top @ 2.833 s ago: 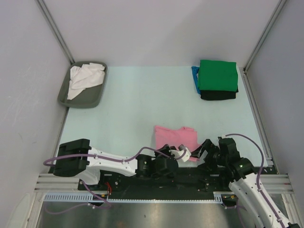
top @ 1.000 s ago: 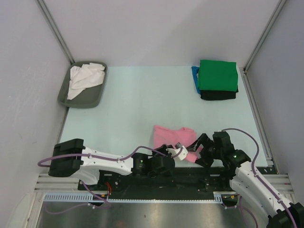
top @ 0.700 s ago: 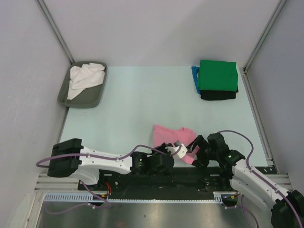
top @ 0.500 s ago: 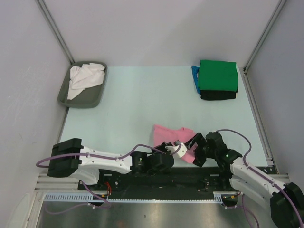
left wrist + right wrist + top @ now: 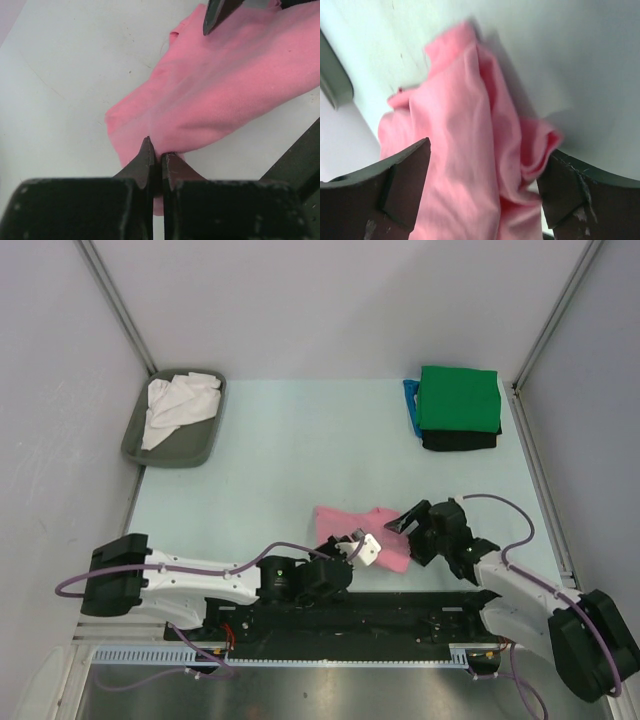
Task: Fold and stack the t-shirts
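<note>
Our left gripper [image 5: 157, 159] is pinched shut on the near edge of the pink shirt [image 5: 220, 100], which spreads away ahead of its tips, likely to anchor that corner for pulling flat. To its right, our right gripper [image 5: 485, 170] gapes wide above the shirt's bunched end, seemingly lining up a second hold.

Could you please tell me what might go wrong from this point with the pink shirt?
1. The left hand pinches only a thin edge of the pink t-shirt; pulling could let the cloth slip out.
2. The right hand is open over a bunched fold and might catch several layers, leaving the fold crooked.
3. Both hands work close together, so they might bump.
</note>
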Robot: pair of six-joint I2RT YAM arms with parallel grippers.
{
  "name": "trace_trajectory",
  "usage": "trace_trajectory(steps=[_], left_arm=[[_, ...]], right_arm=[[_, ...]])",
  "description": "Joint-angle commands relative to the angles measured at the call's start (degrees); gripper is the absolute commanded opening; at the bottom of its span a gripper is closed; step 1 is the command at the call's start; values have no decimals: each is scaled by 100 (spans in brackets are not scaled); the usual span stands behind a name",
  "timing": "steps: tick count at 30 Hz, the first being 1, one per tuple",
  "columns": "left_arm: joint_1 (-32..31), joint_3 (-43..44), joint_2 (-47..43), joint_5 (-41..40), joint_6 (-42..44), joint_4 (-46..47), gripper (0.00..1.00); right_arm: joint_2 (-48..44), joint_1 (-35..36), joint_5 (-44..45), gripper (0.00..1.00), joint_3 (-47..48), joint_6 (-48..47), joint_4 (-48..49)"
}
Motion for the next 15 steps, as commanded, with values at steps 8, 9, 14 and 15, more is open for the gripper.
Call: trace_trajectory(steps=[8, 9, 14, 15], left_arm=[[31, -306, -745, -7, -601, -42, 0], [31, -324, -763, 10, -627, -51, 0], [31, -438, -851, 11, -645, 10, 0], [31, -455, -860, 28, -645, 28, 0]], right_arm=[[1835, -81, -200, 78, 642, -469, 1262], [1888, 93, -253, 78, 642, -416, 1332], [1767, 438, -175, 81, 642, -433, 1096], [1722, 464, -149, 81, 633, -477, 991]])
